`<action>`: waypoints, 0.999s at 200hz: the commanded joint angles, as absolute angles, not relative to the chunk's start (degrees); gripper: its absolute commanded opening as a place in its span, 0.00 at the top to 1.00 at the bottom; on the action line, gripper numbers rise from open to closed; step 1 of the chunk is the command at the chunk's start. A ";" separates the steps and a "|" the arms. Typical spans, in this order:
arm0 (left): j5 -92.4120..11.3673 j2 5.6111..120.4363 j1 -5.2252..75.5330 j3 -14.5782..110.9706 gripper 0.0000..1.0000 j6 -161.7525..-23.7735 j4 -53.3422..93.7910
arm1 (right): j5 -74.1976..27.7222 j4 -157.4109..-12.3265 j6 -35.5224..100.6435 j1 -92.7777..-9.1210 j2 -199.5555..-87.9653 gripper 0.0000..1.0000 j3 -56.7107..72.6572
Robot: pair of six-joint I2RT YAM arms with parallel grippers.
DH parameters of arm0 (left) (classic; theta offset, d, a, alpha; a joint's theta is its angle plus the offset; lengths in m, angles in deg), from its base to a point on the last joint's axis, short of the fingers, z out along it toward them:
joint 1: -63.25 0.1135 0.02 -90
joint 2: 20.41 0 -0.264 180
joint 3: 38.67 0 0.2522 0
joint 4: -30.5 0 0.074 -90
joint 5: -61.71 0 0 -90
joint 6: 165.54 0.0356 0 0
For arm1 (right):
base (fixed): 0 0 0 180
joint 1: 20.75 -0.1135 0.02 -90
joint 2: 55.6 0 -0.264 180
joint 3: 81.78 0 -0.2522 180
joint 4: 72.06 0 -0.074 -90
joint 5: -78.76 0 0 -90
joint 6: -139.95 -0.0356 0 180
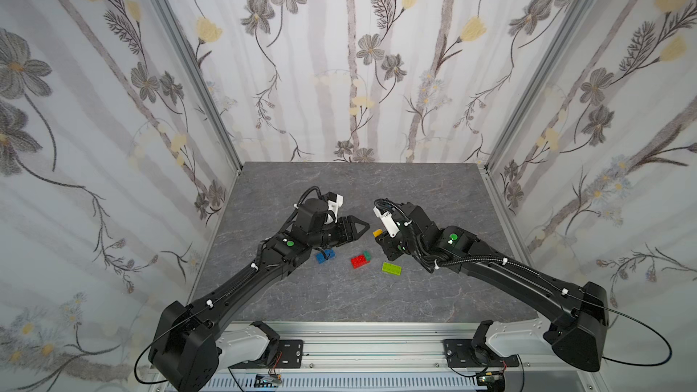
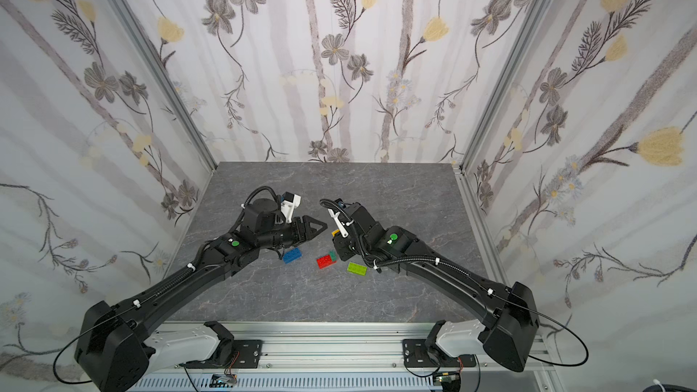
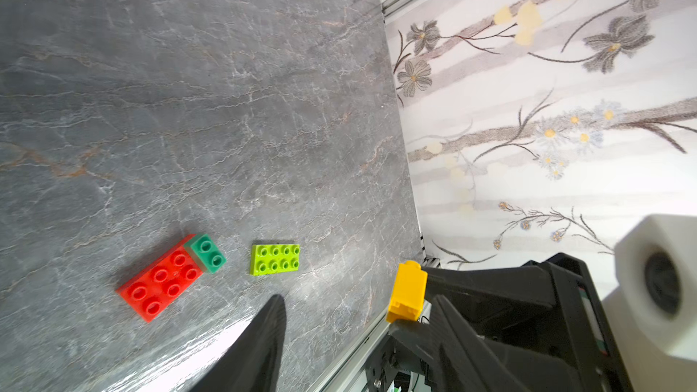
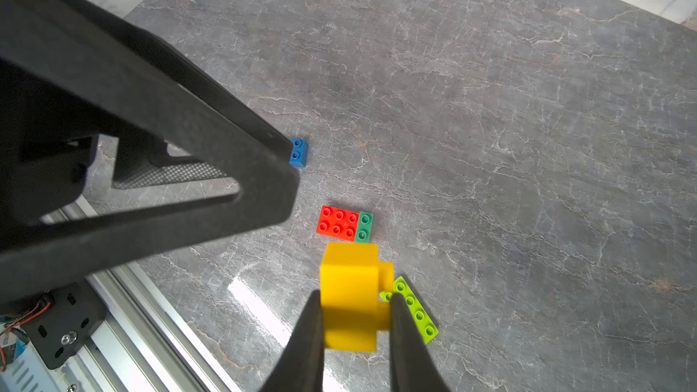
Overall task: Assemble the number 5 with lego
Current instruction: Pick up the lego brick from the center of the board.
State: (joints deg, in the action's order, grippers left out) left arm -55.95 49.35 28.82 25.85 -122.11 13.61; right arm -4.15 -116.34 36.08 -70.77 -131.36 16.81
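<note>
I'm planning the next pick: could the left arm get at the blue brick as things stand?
Probably yes. The blue brick lies alone on the table just beside the left gripper, which looks empty. The red brick sits apart, and the right gripper holds the yellow brick further off.

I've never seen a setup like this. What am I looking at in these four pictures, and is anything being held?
Two black robot arms work over a grey table. Two pictures look down from overhead; two come from cameras on the arms' wrists. On the table lie a blue brick, a red brick with a dark green brick at its end, and a lime-green brick. The right end effector is shut on a yellow brick, held above the table. The left end effector holds nothing visible; whether it is open is unclear.
</note>
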 commanded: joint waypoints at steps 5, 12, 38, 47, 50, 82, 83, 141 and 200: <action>-59.12 50.19 28.37 26.91 0.40 -121.97 18.19 | -3.70 -115.09 35.71 -71.00 -130.71 0.77 16.09; -59.58 50.70 28.28 27.18 0.40 -121.86 18.44 | -3.93 -114.96 35.71 -71.02 -130.78 0.77 16.00; -60.96 51.58 27.76 28.17 0.45 -121.52 19.62 | -4.54 -114.76 35.66 -71.02 -130.74 0.77 15.65; -61.31 51.58 27.66 28.49 0.46 -121.30 19.81 | -4.64 -114.74 35.55 -71.02 -130.78 0.77 15.56; -61.46 51.57 27.60 28.64 0.46 -121.20 19.86 | -4.65 -114.65 35.53 -71.06 -130.79 0.77 15.58; -62.59 53.63 27.40 29.40 0.51 -120.72 20.47 | -5.26 -114.47 35.44 -71.05 -130.89 0.77 15.12; -62.63 53.66 27.39 29.40 0.51 -120.72 20.50 | -5.26 -114.47 35.44 -71.08 -130.86 0.77 15.12; -63.80 54.32 27.31 30.09 0.60 -120.29 21.02 | -5.51 -113.95 35.28 -71.02 -130.74 0.77 14.24; -65.29 53.52 27.04 29.03 0.76 -120.37 23.73 | -5.92 -113.51 34.64 -70.77 -130.13 0.77 14.66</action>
